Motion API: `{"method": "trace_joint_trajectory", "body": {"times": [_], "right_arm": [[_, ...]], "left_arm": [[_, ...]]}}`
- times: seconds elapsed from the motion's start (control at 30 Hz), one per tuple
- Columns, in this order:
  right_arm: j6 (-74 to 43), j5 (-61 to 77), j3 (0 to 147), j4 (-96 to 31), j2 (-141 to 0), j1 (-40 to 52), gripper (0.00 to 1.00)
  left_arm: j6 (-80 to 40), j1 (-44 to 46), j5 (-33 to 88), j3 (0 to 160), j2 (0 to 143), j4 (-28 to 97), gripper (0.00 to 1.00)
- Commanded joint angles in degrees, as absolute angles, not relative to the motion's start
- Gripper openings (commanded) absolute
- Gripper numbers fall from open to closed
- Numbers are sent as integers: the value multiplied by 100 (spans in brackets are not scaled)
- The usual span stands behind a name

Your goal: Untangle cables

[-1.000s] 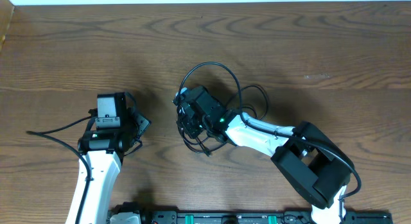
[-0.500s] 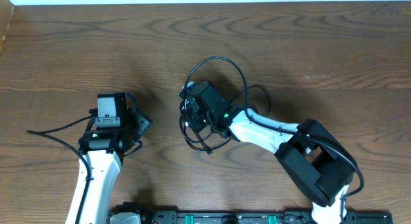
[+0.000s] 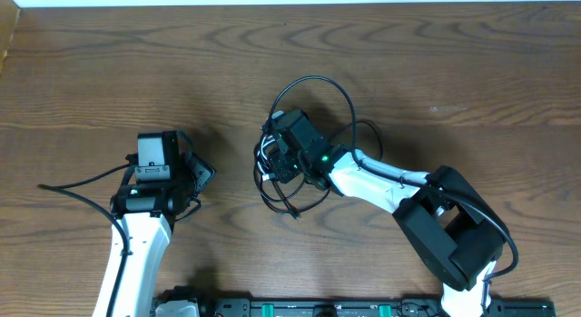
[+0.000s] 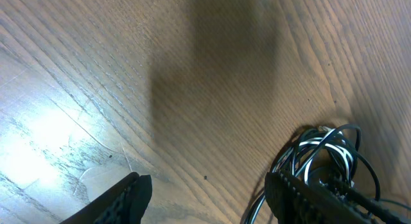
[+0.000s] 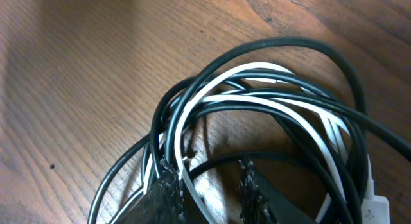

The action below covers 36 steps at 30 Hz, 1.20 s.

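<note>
Starting nearest, at 8 o'clock on the overhead, with the left hand (image 4: 209,185): spread wide, gripping nothing, parked over bare wooden surface (image 3: 472,54), well apart from the action.

Moving out toward centre to the right hand (image 5: 209,174): down in the cables (image 5: 292,40), narrowed to a slim gap, with the white cord (image 5: 253,68) lying against one finger (image 5: 168,192) and black strands crossing between. Pinched or merely threaded? Cannot tell from here.

Farthest out, at 12 o'clock from that hand, watch the big black loop (image 3: 314,80) arching free over the wood.

Light stuff, by the look of it: thin, limp, just springy enough to hold a curve, probably slick in the jacket. Expect the whole knot to drag along if tugged hard. Better to take a single strand, close to the white plug end (image 5: 379,208), pinch it squarely, pin the clump with the idle hand, and draw out slowly.
</note>
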State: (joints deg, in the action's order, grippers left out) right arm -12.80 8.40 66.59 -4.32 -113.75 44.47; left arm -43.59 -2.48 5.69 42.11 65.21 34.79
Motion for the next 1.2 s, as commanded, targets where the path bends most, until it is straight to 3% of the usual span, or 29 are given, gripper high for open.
{"method": "trace_joint_trajectory", "body": {"times": [0.0, 0.4, 0.6, 0.8, 0.9, 0.93, 1.17], "right_arm": [[-1256, 921, 6748, -523, -11415, 4504, 29], [-1194, 1017, 6748, -602, -11810, 4617, 26], [-1194, 1245, 6748, -711, -11817, 4709, 32], [-1476, 943, 6751, -615, -12073, 4735, 26], [-1472, 1234, 6761, -582, -12040, 4733, 3], [-1474, 1295, 6772, -585, -12005, 4718, 1], [-1474, 2692, 6788, -637, -10927, 4108, 1]], "left_arm": [[-4331, -272, 534, 4263, 6558, 3514, 64], [-4329, -272, 534, 4263, 6558, 3516, 64], [-4331, -272, 537, 4263, 6558, 3518, 64], [-4329, -272, 537, 4263, 6558, 3520, 64], [-4331, -272, 537, 4263, 6558, 3538, 64], [-4329, -272, 537, 4263, 6558, 3548, 64], [-4331, -272, 534, 4263, 6558, 3557, 64]]}}
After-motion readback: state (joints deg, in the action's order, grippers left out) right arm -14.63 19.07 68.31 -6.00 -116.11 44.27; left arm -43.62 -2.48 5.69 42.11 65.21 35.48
